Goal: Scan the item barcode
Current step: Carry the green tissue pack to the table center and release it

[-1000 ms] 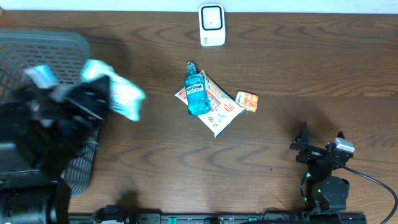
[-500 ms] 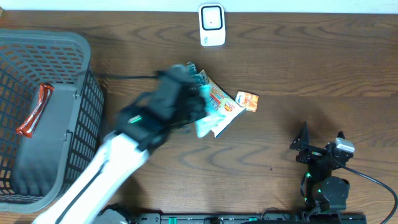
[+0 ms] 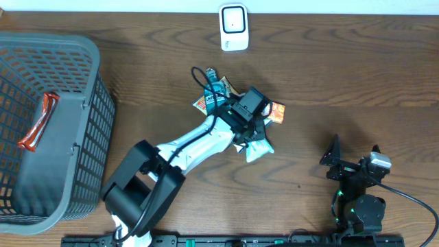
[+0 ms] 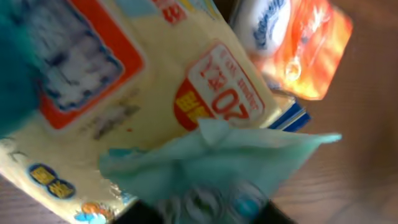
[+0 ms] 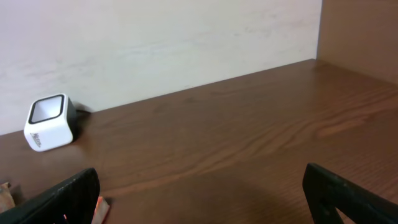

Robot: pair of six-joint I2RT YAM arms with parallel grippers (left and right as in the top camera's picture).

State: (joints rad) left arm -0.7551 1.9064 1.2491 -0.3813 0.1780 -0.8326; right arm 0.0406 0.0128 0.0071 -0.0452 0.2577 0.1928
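Teal packet [image 4: 211, 155] crumpled under my left gripper [image 3: 254, 130].
Pale blue-green wrap, flap up, touching yellow snack pack [image 4: 155, 81]; left grip I can't tell, right gripper [image 5: 202, 196] spread wide.

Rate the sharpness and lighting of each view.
Overhead: sharp, evenly lit. Left wrist: too close, yellow packet and teal packet soft-focused. Right wrist: scanner crisp, own fingers dark silhouettes.

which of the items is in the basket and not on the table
The red-orange item, alone inside the grey basket; the others lie piled on the table.
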